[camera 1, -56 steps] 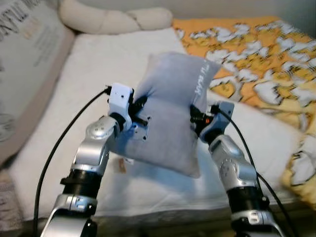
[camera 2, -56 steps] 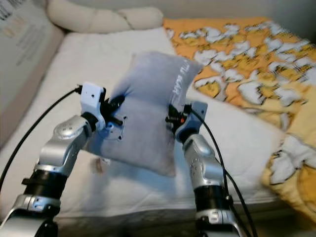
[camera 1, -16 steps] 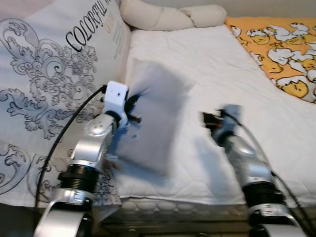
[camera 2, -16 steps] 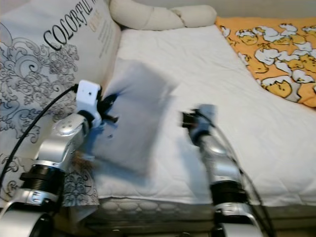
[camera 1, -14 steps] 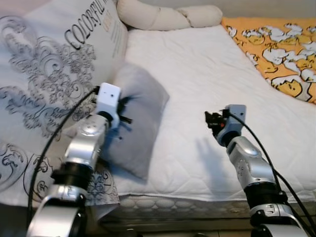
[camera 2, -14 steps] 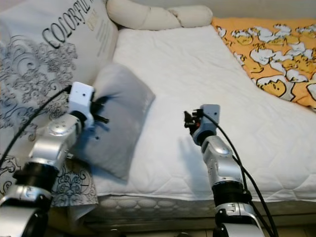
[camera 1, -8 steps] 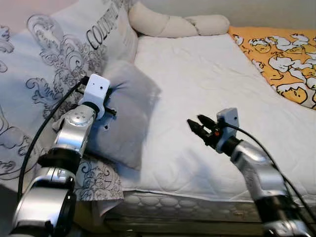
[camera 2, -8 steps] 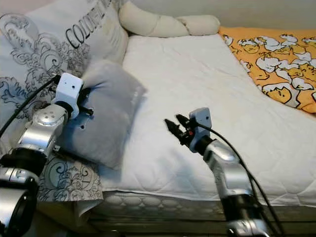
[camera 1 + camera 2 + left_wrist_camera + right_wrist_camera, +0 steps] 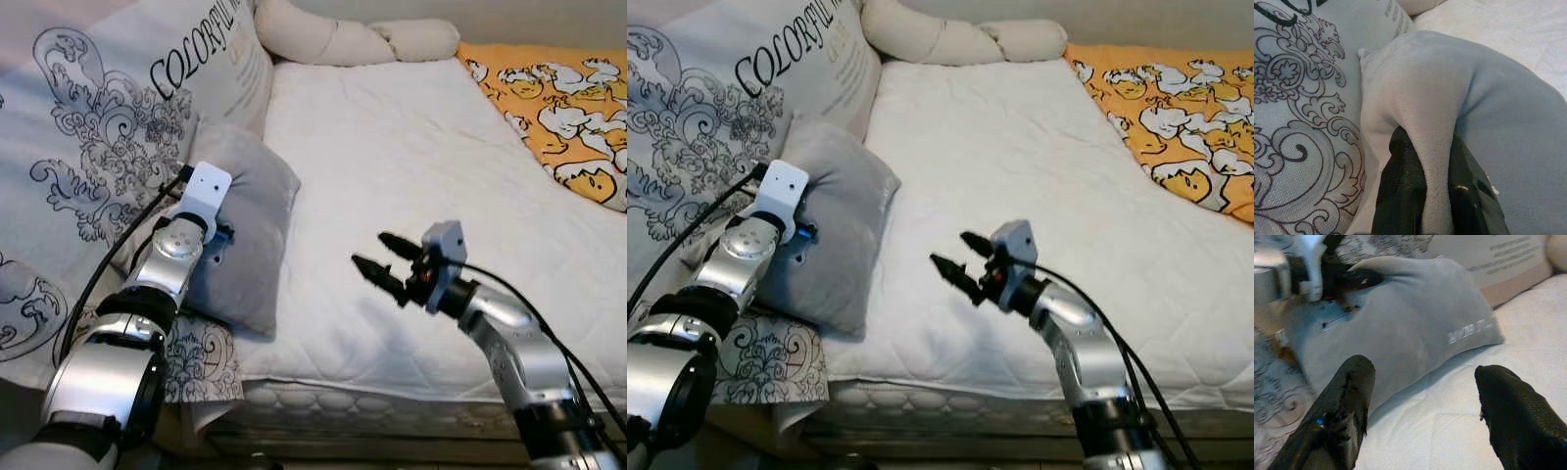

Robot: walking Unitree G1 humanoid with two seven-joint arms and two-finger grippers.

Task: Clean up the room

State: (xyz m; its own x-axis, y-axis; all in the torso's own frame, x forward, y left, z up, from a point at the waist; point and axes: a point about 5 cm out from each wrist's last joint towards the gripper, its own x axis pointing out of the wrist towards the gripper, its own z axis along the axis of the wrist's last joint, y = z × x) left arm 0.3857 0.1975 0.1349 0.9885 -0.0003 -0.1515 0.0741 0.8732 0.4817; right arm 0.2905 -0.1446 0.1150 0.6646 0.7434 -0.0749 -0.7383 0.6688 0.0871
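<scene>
Closest to me, the right claw (image 9: 380,265) hangs over the near edge of the bed (image 9: 392,166), its two black fingers (image 9: 1342,406) spread wide with nothing between them. It points across the mattress toward the one grey pillow (image 9: 240,235), well apart from it, with bare white quilting in between.

The left claw (image 9: 1422,196) is pinched onto a fold of that grey pillow; from the wrist camera I can see a ridge of the fabric squeezed between its two fingers. The pillow sits at the bed's left side, near the front corner, leaning against the large patterned cushion (image 9: 108,147) that stands along that edge, printed with black scrollwork and the word "COLORFUL".

Beyond both claws the mattress runs open and white through its middle. To the right lies one orange blanket (image 9: 558,108) with a white and yellow print, covering that side. At the far end, against the wall, one long cream knotted bolster (image 9: 353,39) lies across the head of the bed.
</scene>
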